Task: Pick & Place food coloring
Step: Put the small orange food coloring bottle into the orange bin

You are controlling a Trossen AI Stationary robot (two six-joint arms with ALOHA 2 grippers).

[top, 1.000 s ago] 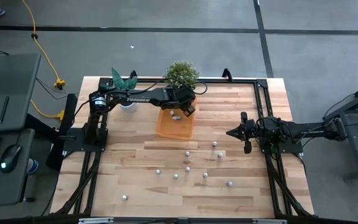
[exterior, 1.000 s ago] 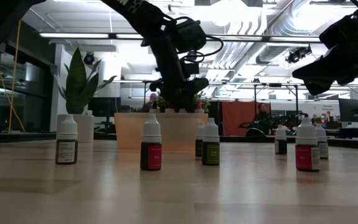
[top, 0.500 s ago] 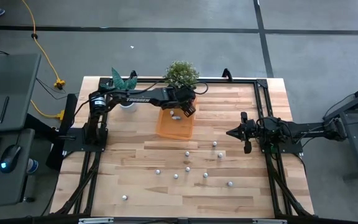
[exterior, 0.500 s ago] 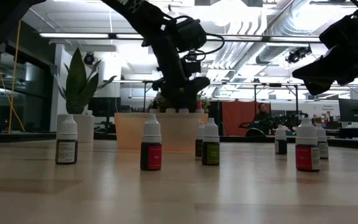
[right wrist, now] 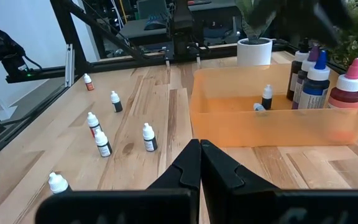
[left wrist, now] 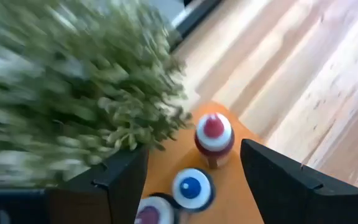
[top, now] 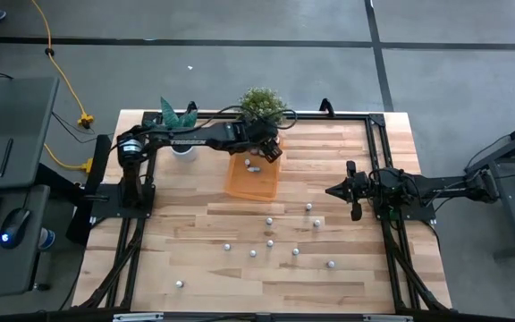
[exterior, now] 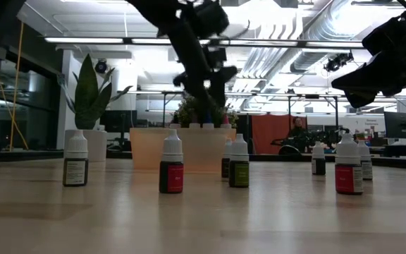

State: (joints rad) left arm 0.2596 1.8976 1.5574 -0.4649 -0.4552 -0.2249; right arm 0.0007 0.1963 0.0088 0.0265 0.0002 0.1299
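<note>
The left gripper [top: 272, 150] hangs above the far end of the orange tray [top: 250, 188], beside the bushy plant [top: 262, 105]; its fingers [left wrist: 107, 186] stand apart with nothing between them, and four larger dropper bottles [left wrist: 214, 138] stand upright in the tray below; the step in hand looks like the end of a drop-off. One small food coloring bottle [right wrist: 266, 97] stands inside the tray and another seems to lie beside it; the remaining food coloring [top: 270, 242] is scattered upright over the middle and near part of the table, with one lone bottle [top: 179, 284] at the near left. The next move probably calls for the arm to clear the plant's leaves, swing to the nearest cluster, and come down squarely over one cap without knocking its neighbours. The right gripper [top: 339, 190] waits low over the right of the table, fingers pressed together, holding nothing.

The table [top: 195, 259] is pale wooden planking with a black frame; a spiky plant in a white pot [top: 181, 134] stands at the far left. Around it lies grey floor with a yellow cable [top: 61, 72], and a desk with a mouse [top: 13, 225] sits to the left; the low view shows an open workshop with strip lights.
</note>
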